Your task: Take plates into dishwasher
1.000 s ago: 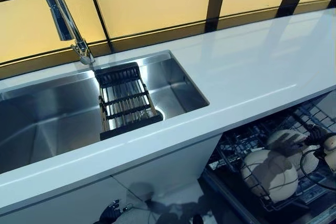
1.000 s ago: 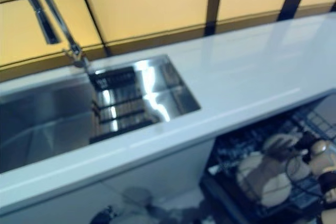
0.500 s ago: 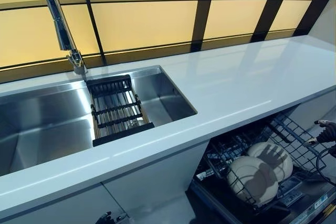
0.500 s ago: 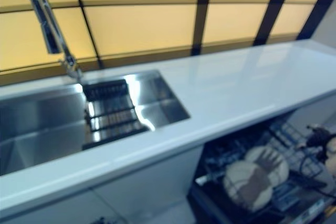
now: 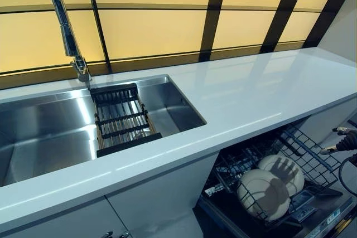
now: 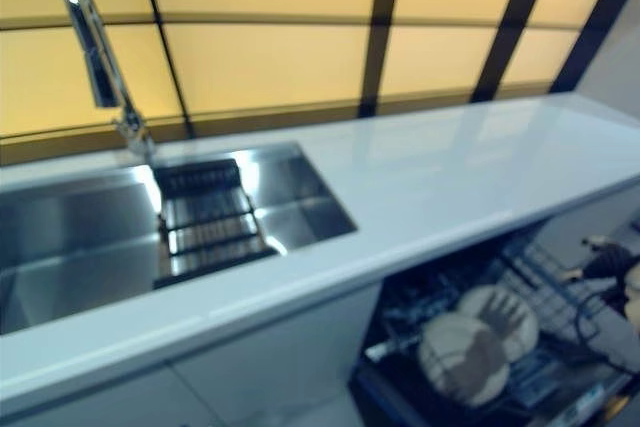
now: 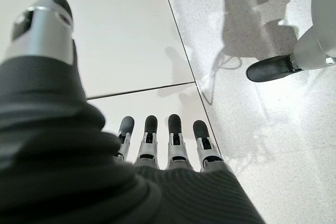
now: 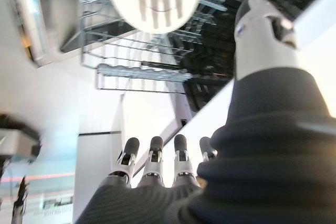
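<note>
Plates: two round cream plates (image 5: 263,192) upright in black wire dishwasher rack (image 5: 312,154), slotted for washing.
Right hand (image 8: 157,156): fingers straight, empty, beside rack.
Left hand (image 7: 163,140): fingers straight, idle, over floor.

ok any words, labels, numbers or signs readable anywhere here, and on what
None can be read as text.
Edge of the dishwasher's open door: small pale marks, too small and blurred to read.
Plates, sink, faucet, countertop: no print visible.
Left hand and right hand, both with fingers straight: no lettering visible.
</note>
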